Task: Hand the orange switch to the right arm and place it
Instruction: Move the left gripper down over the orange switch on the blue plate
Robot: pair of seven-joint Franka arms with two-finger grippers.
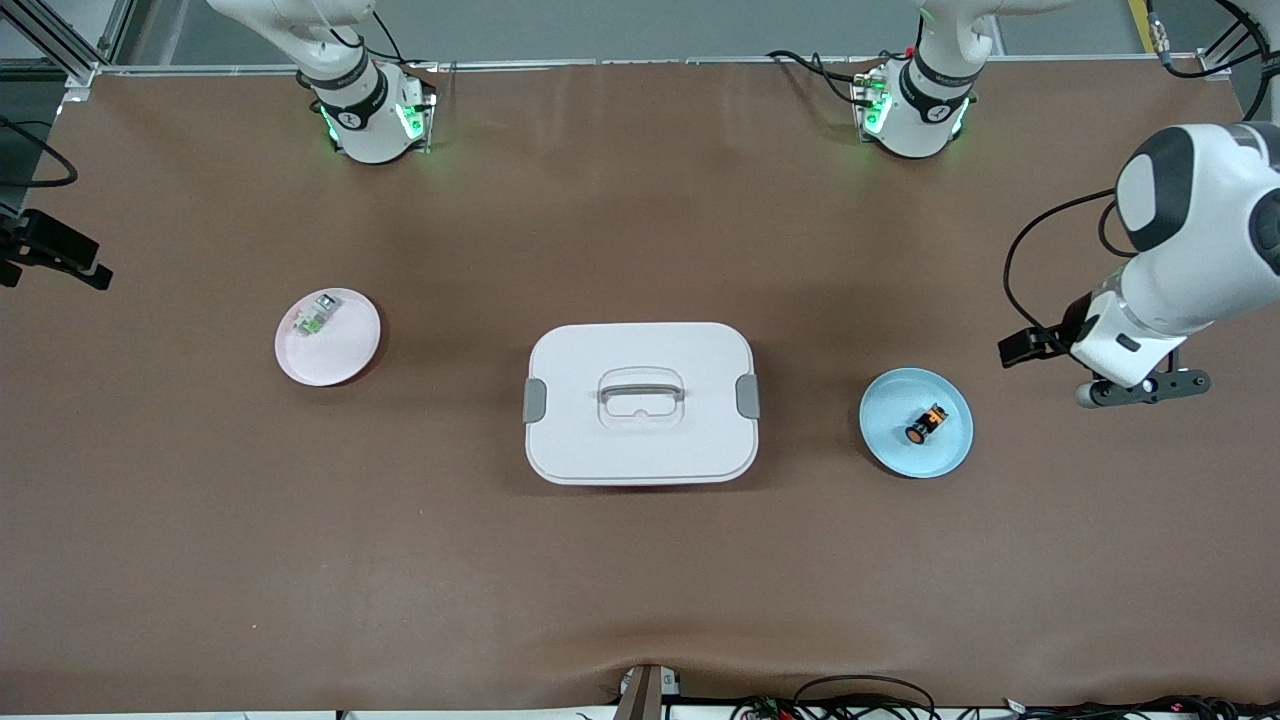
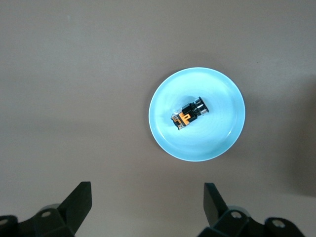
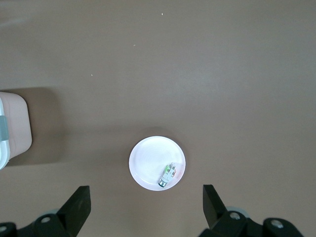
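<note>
The orange switch (image 1: 927, 424) is a tiny black cylinder with an orange block on its body. It lies on its side on a light blue plate (image 1: 895, 445) toward the left arm's end of the table. In the left wrist view the switch (image 2: 189, 115) rests in the middle of that plate (image 2: 222, 143). My left gripper (image 1: 1147, 388) hangs open and empty in the air beside the plate; its own view shows it (image 2: 146, 197) apart from the switch. My right gripper (image 3: 146, 197) is open and empty, high above the table, and shows at the left edge of the front view.
A pink plate (image 1: 345, 355) toward the right arm's end holds a small grey-white piece with a green part (image 1: 313, 317); both show in the right wrist view (image 3: 145, 165) (image 3: 168, 174). A white lidded box with a handle (image 1: 640, 402) stands between the two plates.
</note>
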